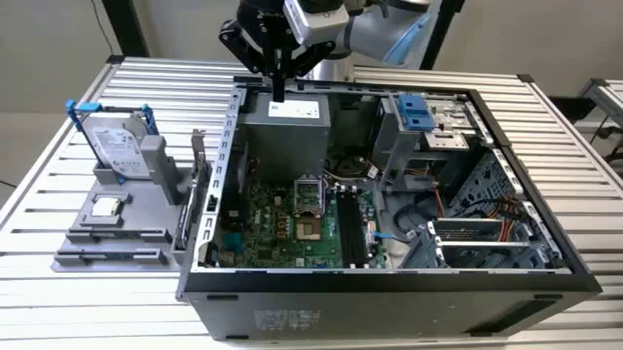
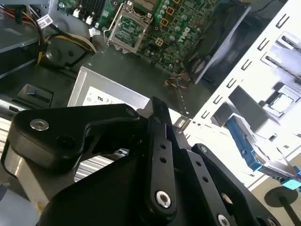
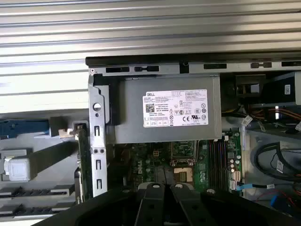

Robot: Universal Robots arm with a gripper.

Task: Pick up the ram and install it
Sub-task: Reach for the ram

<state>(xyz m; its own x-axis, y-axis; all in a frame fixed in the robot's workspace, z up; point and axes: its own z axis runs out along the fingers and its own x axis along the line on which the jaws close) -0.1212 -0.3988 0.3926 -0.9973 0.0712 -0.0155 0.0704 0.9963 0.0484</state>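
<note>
Your gripper [image 1: 279, 93] has its jaws closed together with nothing between them, and it hangs tip-down over the grey power supply [image 1: 284, 127] in a corner of the open computer case [image 1: 389, 283]. The ram [image 1: 201, 175] sits in the grey fixture [image 1: 107, 240], in the long low holders at the fixture's front. The fixture sits toward the table's [image 1: 98, 321] edge on the exterior view's left.

Bright, even light pales the slatted table [image 1: 39, 200] in the exterior view, a perforated panel [image 2: 237, 70] blows out to white glare in the second wrist view beside the near-black gripper [image 2: 159, 109], and the inside of the case [image 1: 389, 283] sits in soft shadow.
</note>
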